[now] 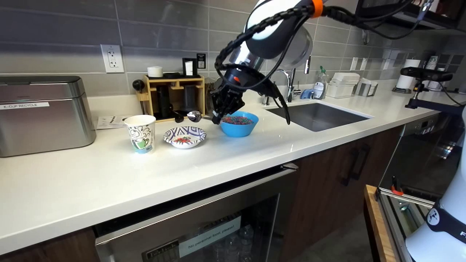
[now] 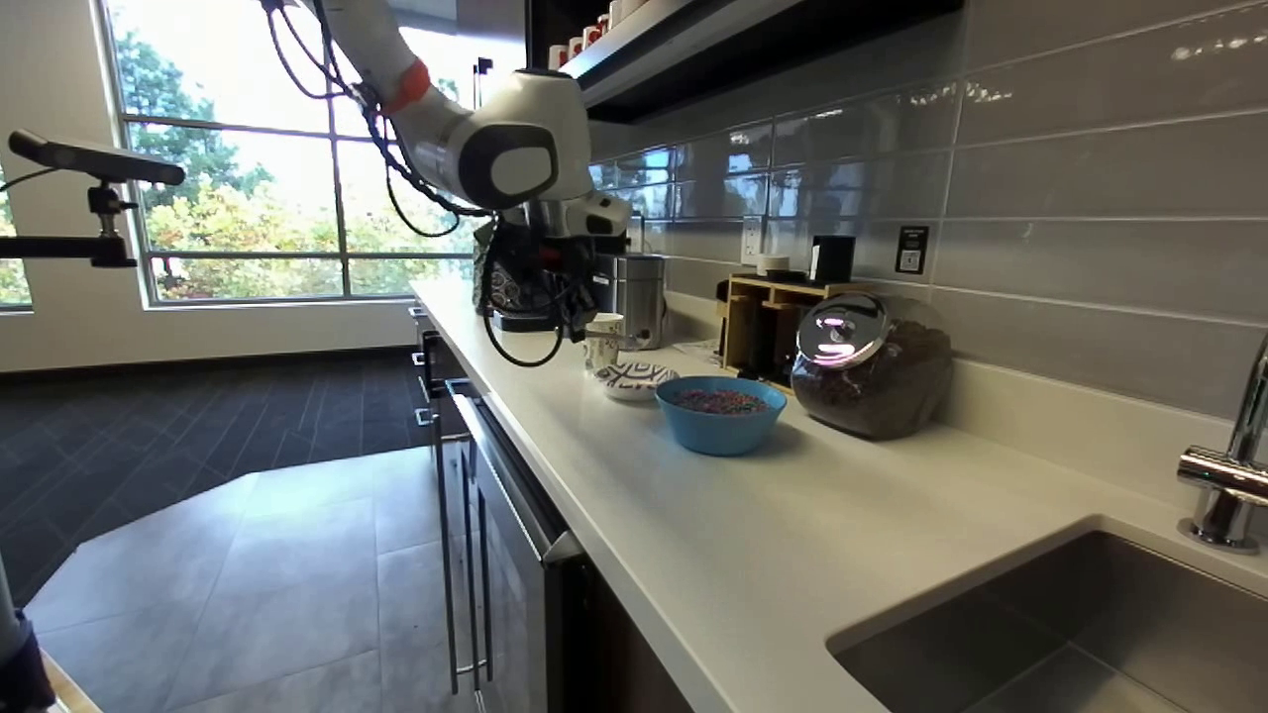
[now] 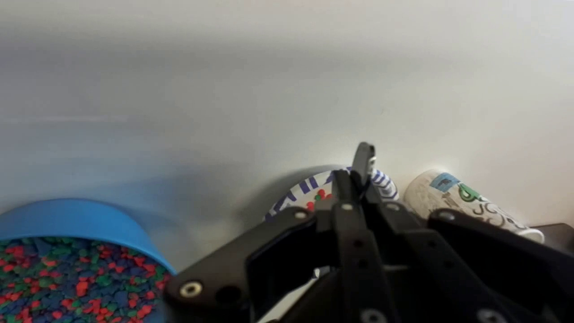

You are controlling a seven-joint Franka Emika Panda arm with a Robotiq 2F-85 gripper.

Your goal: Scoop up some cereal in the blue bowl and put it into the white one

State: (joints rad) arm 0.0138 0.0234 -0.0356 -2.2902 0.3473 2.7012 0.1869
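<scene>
The blue bowl (image 1: 238, 128) holds many small red, green and blue pieces; it also shows in an exterior view (image 2: 721, 431) and the wrist view (image 3: 85, 220). The white patterned bowl (image 1: 185, 131) stands beside it with a few red and green pieces inside, and shows in an exterior view (image 2: 634, 384) and the wrist view (image 3: 305, 188). My gripper (image 1: 216, 118) is shut on a metal spoon (image 1: 194, 116), above the counter near both bowls. In the wrist view the jaws (image 3: 354, 184) partly cover the white bowl, and the spoon handle (image 3: 364, 159) sticks out past them. The spoon's contents are not discernible.
A patterned paper cup (image 1: 141, 134) stands beside the white bowl. Behind are a wooden organizer (image 1: 174, 94) and a glass jar (image 2: 872, 381). A steel bin (image 1: 43, 116) stands at one end, a sink (image 1: 320, 116) beyond the blue bowl. The counter edge (image 1: 164, 185) runs in front.
</scene>
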